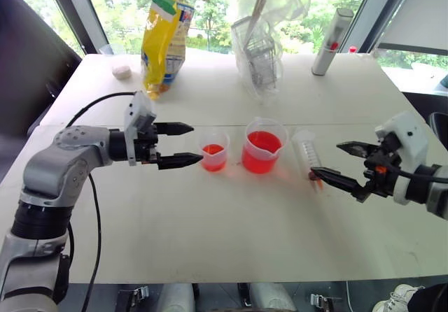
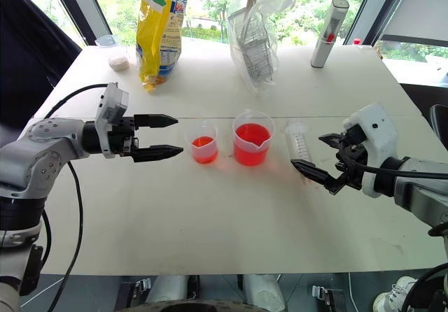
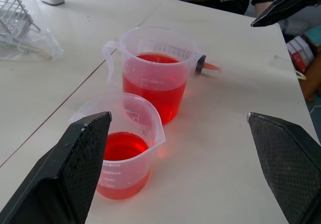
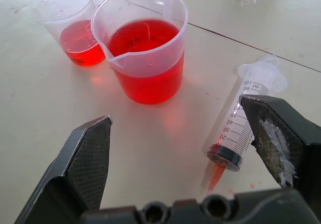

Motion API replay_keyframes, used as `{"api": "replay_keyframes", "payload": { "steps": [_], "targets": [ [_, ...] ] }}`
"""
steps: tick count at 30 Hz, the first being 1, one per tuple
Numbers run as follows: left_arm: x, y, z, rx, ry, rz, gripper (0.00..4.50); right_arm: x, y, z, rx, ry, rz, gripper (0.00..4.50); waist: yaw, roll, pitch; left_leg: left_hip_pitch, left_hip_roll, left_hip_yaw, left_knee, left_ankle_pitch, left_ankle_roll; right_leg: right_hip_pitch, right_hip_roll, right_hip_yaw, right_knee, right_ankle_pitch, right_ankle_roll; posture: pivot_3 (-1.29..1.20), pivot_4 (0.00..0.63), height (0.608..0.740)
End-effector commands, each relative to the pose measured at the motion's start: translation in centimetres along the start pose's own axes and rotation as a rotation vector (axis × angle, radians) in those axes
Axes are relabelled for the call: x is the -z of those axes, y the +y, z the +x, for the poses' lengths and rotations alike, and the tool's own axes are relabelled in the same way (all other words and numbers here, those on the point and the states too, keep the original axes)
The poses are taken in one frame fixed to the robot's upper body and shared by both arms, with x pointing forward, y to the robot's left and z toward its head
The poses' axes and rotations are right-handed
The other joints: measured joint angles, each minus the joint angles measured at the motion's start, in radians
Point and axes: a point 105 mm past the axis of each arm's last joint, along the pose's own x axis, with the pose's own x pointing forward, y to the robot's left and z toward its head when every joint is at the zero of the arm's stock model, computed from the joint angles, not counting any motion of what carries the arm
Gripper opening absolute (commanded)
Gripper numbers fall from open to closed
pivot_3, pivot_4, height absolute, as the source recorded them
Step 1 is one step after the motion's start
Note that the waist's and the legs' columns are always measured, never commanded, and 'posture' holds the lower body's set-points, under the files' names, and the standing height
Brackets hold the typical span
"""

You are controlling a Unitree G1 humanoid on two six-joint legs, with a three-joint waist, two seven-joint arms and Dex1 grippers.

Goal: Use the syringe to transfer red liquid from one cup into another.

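1. Table (image 1: 210,242): a smooth, pale, matte top that bears everything; a spill here would spread fast, since nothing would soak it up.
2. Large cup (image 1: 264,146): clear thin plastic, round, with a spout and wide rim, about half full of red liquid (image 4: 143,45). It is the landmark. A nudge from either arm could likely tip it, as the light wall gives little resistance.
3. Syringe (image 4: 246,121): a clear printed barrel with a black plunger seal and an orange tip, lying flat just to the right of the large cup, plunger pushed in. Round and slick, it may roll away or squirt out of a pinch if gripped off-centre.
4. Small cup (image 1: 214,148): the same clear plastic, narrower, just to the left of the large cup, with a shallow red pool inside. Being lighter, it looks the easiest to knock over.
5. Left gripper (image 1: 185,143): black textured fingers spread wide, empty, left of the small cup.
6. Right gripper (image 1: 340,160): fingers likewise parted, holding nothing, poised right of the large cup, near the syringe.
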Motion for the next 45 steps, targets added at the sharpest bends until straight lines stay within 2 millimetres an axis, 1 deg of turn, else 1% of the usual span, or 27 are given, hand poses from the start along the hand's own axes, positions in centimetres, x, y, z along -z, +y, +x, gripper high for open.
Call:
{"api": "replay_keyframes", "payload": {
  "steps": [1,18,23,26,29,32,36,39,41,45],
  "targets": [
    [-1.7,0.1,-0.3,-0.006,-0.028,0.05,4.5,-0.7,0.0,-0.1,0.005,-0.02,-0.034,4.44,0.0,0.0,0.0,0.0,0.0,0.0,0.0,0.0,0.0,0.0,0.0,0.0,0.0,0.0,0.0,0.0,0.15,0.739],
    [-2.0,0.0,-0.1,0.006,-0.035,0.055,4.5,-0.6,-0.3,-0.2,0.013,-0.004,-0.027,4.44,0.0,0.0,0.0,0.0,0.0,0.0,0.0,0.0,0.0,0.0,0.0,0.0,0.0,0.0,0.0,0.0,0.15,0.739],
    [-2.0,0.0,0.0,0.005,-0.037,0.058,4.5,-0.7,-1.2,-0.2,0.036,0.023,0.002,4.44,-0.001,0.0,0.0,0.0,0.0,0.0,0.0,0.0,0.0,0.0,0.0,0.0,0.0,0.0,0.0,0.0,0.15,0.739],
    [-2.1,0.0,0.2,0.006,-0.042,0.06,4.5,-0.8,-2.3,0.0,0.055,0.067,0.045,4.44,0.0,0.0,0.0,0.0,0.0,0.0,0.0,0.0,0.0,0.0,-0.001,0.0,0.0,0.0,0.0,0.0,0.15,0.739],
    [-2.0,0.0,0.5,0.008,-0.048,0.06,4.5,-1.4,-3.3,0.5,0.063,0.098,0.082,4.44,-0.001,0.0,0.0,0.0,0.0,0.001,0.0,0.0,0.0,0.0,-0.001,0.001,0.0,0.0,0.0,0.0,0.15,0.739],
    [-1.9,-0.1,1.0,0.026,-0.048,0.065,4.5,-1.6,-4.6,1.5,0.062,0.171,0.139,4.44,-0.002,0.001,0.0,0.0,0.0,0.001,0.0,0.0,0.0,0.0,-0.001,0.001,0.0,0.0,0.0,0.0,0.15,0.739],
    [-2.0,0.1,1.5,0.032,-0.058,0.079,4.5,-1.7,-6.1,3.5,0.043,0.261,0.241,4.44,-0.001,0.001,0.0,0.0,0.0,0.002,0.0,0.0,0.0,-0.002,-0.001,0.002,0.0,0.0,-0.001,0.0,0.15,0.739],
    [-2.0,0.2,1.7,0.033,-0.062,0.083,4.5,-1.4,-6.7,4.9,0.027,0.322,0.279,4.44,0.0,0.001,0.0,-0.002,0.0,0.003,-0.001,0.0,0.0,-0.004,-0.001,0.002,0.0,0.0,-0.001,0.0,0.15,0.739],
    [-1.9,0.1,1.8,0.032,-0.064,0.085,4.5,-1.0,-7.0,5.9,0.022,0.361,0.286,4.44,0.0,0.001,0.0,-0.002,0.0,0.003,-0.001,0.0,0.001,-0.004,-0.001,0.002,0.0,0.0,-0.001,0.0,0.15,0.739],
    [-1.7,-0.1,1.7,0.022,-0.069,0.088,4.5,0.7,-7.8,7.8,0.027,0.438,0.279,4.44,-0.001,0.001,0.0,-0.003,0.0,0.003,0.0,-0.001,0.002,-0.005,-0.001,0.002,0.0,0.0,-0.001,0.0,0.15,0.739]
  ]
}}
